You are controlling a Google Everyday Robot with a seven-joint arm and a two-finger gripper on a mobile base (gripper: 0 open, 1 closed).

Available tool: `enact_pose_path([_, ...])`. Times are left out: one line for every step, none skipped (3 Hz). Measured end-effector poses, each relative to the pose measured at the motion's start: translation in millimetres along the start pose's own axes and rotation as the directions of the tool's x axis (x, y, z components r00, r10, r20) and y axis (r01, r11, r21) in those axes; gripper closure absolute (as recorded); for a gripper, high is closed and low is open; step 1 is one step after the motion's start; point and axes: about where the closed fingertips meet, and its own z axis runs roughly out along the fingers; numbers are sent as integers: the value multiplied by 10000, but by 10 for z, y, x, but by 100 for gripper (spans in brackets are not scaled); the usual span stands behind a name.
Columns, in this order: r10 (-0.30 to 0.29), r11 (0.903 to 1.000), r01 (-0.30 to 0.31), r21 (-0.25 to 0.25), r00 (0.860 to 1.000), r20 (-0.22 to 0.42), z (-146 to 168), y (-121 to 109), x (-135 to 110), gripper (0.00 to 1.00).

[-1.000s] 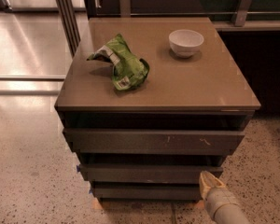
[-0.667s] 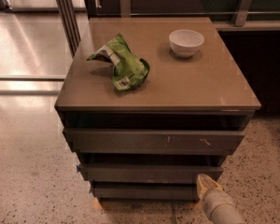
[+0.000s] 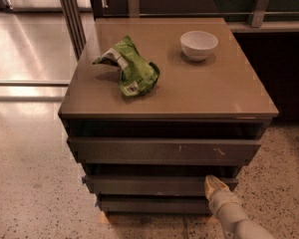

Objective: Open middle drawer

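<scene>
A low cabinet has three stacked dark grey-brown drawer fronts. The top front (image 3: 164,151) is widest and bears pale scratches. The middle drawer (image 3: 149,184) sits below it, flat-fronted and handleless, with its interior hidden. The narrowest front (image 3: 149,204) is lowest. My gripper (image 3: 214,185) is at the right end of the middle drawer front, its pale tip pointing up against the drawer's right corner. The arm comes in from the bottom right.
On the cabinet top (image 3: 214,93) lie a crumpled green chip bag (image 3: 132,71) at the left and a white bowl (image 3: 199,44) at the back right. Speckled floor (image 3: 30,193) surrounds the cabinet. A dark counter base (image 3: 284,68) stands to the right.
My gripper has shifted slightly left and down along the middle drawer's right end. The drawers have not visibly moved.
</scene>
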Motion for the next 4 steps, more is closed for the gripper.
enact_pose_path([-356,9993,354,-143,9993,-102,584,19,-63,100])
enact_pose_path([-368,9992,366,-159,9993,-93,602,30,-74,100])
enact_pose_path([-554,9982,568,185,9963,-660,624,-68,101,100])
enact_pose_path([-695,9970,722,275,9936,-896,620,-96,125,100])
